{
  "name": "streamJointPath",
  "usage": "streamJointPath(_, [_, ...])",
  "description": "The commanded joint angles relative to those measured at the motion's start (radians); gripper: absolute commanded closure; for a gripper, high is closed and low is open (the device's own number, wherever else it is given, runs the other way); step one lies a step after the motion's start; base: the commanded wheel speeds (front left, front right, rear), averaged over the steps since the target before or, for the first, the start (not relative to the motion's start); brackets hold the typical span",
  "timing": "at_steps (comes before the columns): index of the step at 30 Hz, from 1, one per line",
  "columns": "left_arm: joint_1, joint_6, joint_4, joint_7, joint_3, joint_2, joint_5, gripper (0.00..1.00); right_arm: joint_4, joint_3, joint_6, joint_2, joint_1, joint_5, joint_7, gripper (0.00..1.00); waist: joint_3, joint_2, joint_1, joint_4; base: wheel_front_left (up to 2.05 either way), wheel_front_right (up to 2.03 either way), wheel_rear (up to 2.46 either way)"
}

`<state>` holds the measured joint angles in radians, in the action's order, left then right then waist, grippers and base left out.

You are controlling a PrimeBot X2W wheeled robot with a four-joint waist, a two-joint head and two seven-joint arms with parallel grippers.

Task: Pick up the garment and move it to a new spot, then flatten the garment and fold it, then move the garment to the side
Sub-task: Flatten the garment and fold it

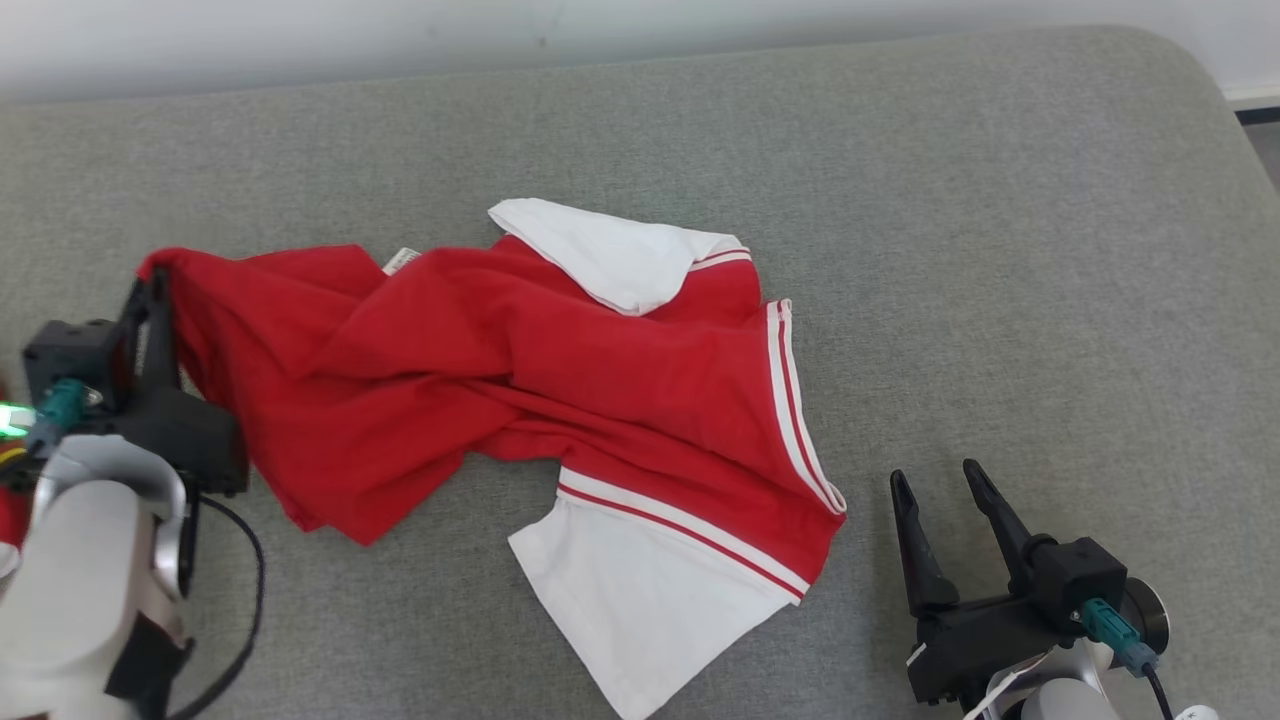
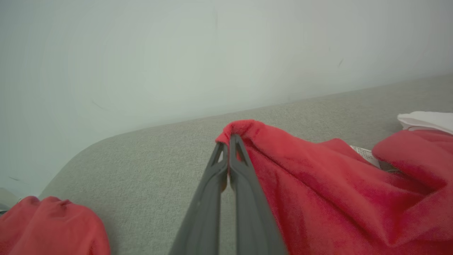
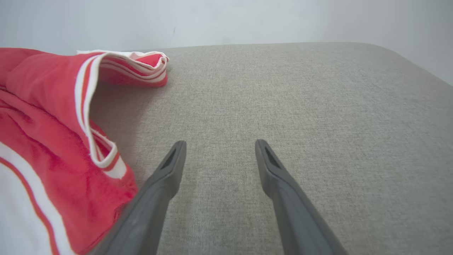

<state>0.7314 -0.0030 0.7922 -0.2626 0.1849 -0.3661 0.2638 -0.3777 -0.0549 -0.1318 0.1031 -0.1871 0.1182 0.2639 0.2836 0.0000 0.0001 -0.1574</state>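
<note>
Garment (image 1: 560, 400), red with white trim: crumpled, centre-left on grey cushion (image 1: 1000, 250). Left gripper (image 1: 155, 278): fingers pressed together, pinching its far-left corner. Right gripper (image 1: 936, 474): spread, empty, near right, just beside the garment.

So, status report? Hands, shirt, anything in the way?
Left gripper shut on shirt edge. Right gripper open, empty. Shirt crumpled on grey cushion. More red cloth nearby, left side.

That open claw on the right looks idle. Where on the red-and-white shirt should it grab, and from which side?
Probably the striped edge of the shirt, coming in low from the robot's right. That edge curls up off the cushion facing the open right gripper, so a finger could slip under. The left gripper pinches the far corner.
</note>
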Motion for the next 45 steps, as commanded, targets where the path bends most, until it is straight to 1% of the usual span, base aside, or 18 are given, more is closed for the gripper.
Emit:
streamJointPath(1, [-0.022,0.003,-0.010,-0.003,-0.010,0.015,-0.008,0.00,-0.003,-0.003,0.002,0.000,-0.006,-0.005,0.000,0.00,-0.003,0.0000,-0.0001,0.011,0.00,0.00,0.00])
streamJointPath(4, [-0.052,0.016,-0.032,-0.003,-0.025,0.042,-0.017,0.00,-0.006,-0.003,0.002,0.001,-0.005,-0.004,0.001,0.00,-0.012,0.0000,-0.0001,0.024,0.00,0.00,0.00])
streamJointPath(6, [-0.073,0.032,-0.053,-0.003,-0.041,0.058,-0.027,0.00,-0.008,-0.006,0.002,0.001,-0.003,-0.005,0.001,0.00,-0.020,0.0000,-0.0001,0.031,0.00,0.00,0.00])
streamJointPath(11, [-0.161,0.053,-0.135,-0.003,-0.072,0.133,-0.041,0.00,-0.017,-0.005,0.002,0.000,0.020,-0.005,0.001,0.00,-0.067,0.0000,-0.0001,0.056,0.00,0.00,0.00])
streamJointPath(15, [-0.262,0.044,-0.191,-0.003,-0.104,0.200,-0.039,0.00,-0.028,-0.012,0.002,-0.006,0.039,-0.004,0.000,0.00,-0.116,0.0000,-0.0001,0.070,0.00,0.00,0.00])
streamJointPath(16, [-0.262,0.044,-0.191,-0.003,-0.104,0.200,-0.039,0.00,-0.028,-0.012,0.002,-0.006,0.039,-0.004,0.000,0.00,-0.116,0.0000,-0.0001,0.070,0.00,0.00,0.00])
streamJointPath(19, [-0.334,0.027,-0.232,-0.003,-0.154,0.237,-0.024,0.00,-0.036,-0.019,0.002,-0.010,0.052,-0.004,0.001,0.00,-0.148,0.0000,-0.0001,0.076,0.00,0.00,0.00])
streamJointPath(22, [-0.423,-0.012,-0.255,-0.003,-0.155,0.269,-0.059,0.00,-0.041,-0.027,0.002,-0.010,0.067,-0.005,0.000,0.00,-0.176,0.0000,-0.0001,0.082,0.00,0.00,0.00])
streamJointPath(27, [-0.493,-0.040,-0.240,-0.003,-0.153,0.295,-0.082,0.00,-0.042,-0.031,0.002,-0.007,0.073,-0.002,0.000,0.00,-0.186,0.0000,-0.0001,0.086,0.00,0.00,0.00])
streamJointPath(32, [-0.495,-0.058,-0.204,-0.003,-0.156,0.304,-0.107,0.00,-0.037,-0.036,0.002,0.004,0.073,0.002,0.000,0.00,-0.162,0.0000,-0.0001,0.080,0.00,0.00,0.00])
streamJointPath(39, [-0.461,-0.058,-0.162,-0.003,-0.149,0.311,-0.139,0.00,-0.030,-0.034,0.002,0.023,0.053,0.003,0.000,0.00,-0.119,0.0000,-0.0001,0.067,0.00,0.00,0.00])
streamJointPath(45, [-0.437,-0.030,-0.126,-0.003,-0.156,0.313,-0.165,0.00,-0.022,-0.040,0.002,0.029,0.046,0.006,0.000,0.00,-0.092,0.0000,-0.0001,0.054,0.00,0.00,0.00])
